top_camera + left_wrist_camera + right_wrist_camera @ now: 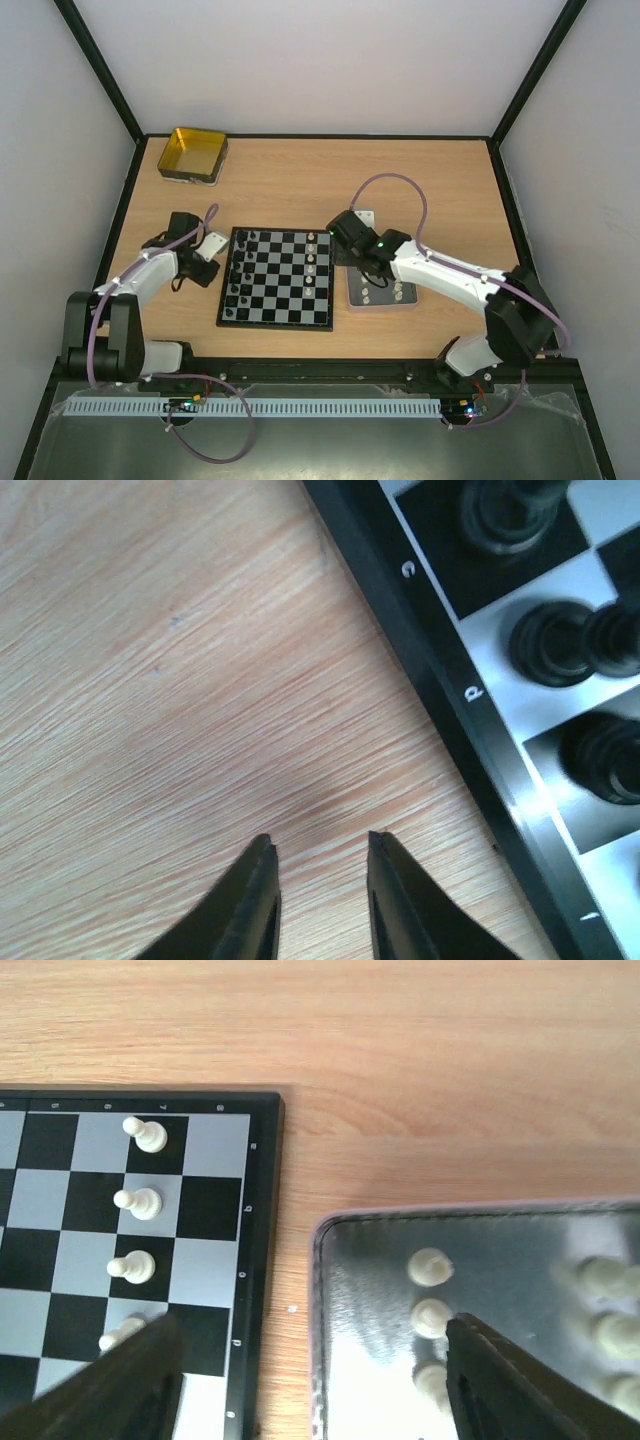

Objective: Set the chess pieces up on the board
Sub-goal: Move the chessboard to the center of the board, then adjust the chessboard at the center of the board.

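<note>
Board just left of right pincer

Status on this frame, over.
Left pincer part open, empty, beside board. Right pincer open, empty, above board and tray. White pieces: some on board, more on tray. Path clear.

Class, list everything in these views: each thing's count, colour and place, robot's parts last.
chessboard: one, black-and-white, table centre
black chess pieces: many, black, board's left columns
white pawns: at least four, cream, column near board's right edge
white chess pieces: at least six, cream, on tray
tray: one, silver, right of board
tin: one, yellow, far-left table corner
table: one, wooden, underneath
left claw: one, black, slightly open, empty, left of board
right claw: one, black, open, above board-tray gap
</note>
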`<action>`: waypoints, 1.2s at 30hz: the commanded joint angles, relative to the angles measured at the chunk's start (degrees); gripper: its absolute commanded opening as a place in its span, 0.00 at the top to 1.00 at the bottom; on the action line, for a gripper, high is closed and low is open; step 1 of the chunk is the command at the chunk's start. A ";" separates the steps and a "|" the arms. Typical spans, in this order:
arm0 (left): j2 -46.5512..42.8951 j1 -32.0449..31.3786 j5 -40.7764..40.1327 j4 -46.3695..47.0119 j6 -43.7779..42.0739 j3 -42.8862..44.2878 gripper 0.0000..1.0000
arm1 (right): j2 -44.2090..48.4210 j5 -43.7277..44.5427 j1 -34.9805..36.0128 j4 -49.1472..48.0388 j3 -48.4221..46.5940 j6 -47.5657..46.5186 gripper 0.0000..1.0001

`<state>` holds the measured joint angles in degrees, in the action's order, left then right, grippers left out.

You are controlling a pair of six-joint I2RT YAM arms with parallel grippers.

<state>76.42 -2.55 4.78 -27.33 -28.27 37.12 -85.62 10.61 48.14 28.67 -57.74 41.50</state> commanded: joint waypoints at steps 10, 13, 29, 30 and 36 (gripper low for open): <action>-9.50 2.79 4.89 -8.26 1.05 8.60 0.20 | 14.40 1.09 -0.90 3.70 8.71 0.46 0.20; -12.08 3.11 7.28 -9.59 1.76 11.08 0.16 | 16.25 2.33 -0.90 4.68 9.62 0.34 0.20; -9.80 9.22 9.12 -6.33 0.90 4.70 0.45 | 17.36 -6.96 -17.49 9.92 6.61 -4.72 0.42; -9.30 10.03 9.11 -6.25 -0.07 4.15 0.51 | 16.93 -7.14 -17.57 9.92 6.40 -4.49 0.42; -6.62 11.12 10.70 -8.90 -5.43 0.51 0.55 | 15.81 -7.73 -17.66 8.34 7.23 -3.40 0.42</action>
<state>68.66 8.43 13.72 -33.87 -29.41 39.77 -69.21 3.75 30.70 36.12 -49.91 38.11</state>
